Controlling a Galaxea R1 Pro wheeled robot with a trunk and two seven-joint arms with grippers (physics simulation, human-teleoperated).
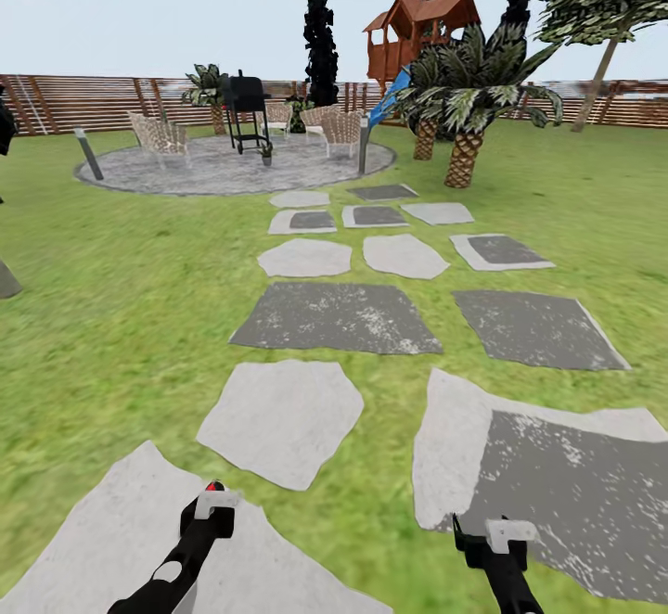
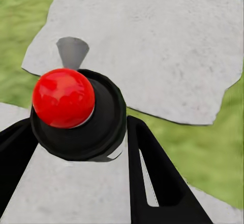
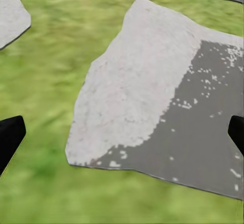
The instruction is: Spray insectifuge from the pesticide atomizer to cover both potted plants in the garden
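Observation:
The pesticide atomizer [image 2: 63, 97] shows from above as a red ball top on a dark round body, and my left gripper [image 2: 76, 132] is shut on it, one black finger on each side. In the head view its red top [image 1: 214, 486] peeks above the left gripper [image 1: 211, 505], low over a pale stepping stone [image 1: 139, 540]. My right gripper [image 1: 487, 535] hangs open and empty above a grey-and-white stone [image 3: 152, 107]; its fingertips sit wide apart [image 3: 122, 137]. Far ahead, a small potted plant [image 1: 266, 152] stands on the round stone patio [image 1: 204, 169] by the grill.
Stepping stones [image 1: 334, 317] lead across the lawn to the patio, where a black grill [image 1: 245, 111], wicker chairs [image 1: 160, 136] and short posts [image 1: 90, 154] stand. Palms [image 1: 464, 104] and a wooden playhouse [image 1: 417, 30] rise at the right. A slatted fence [image 1: 93, 99] closes the back.

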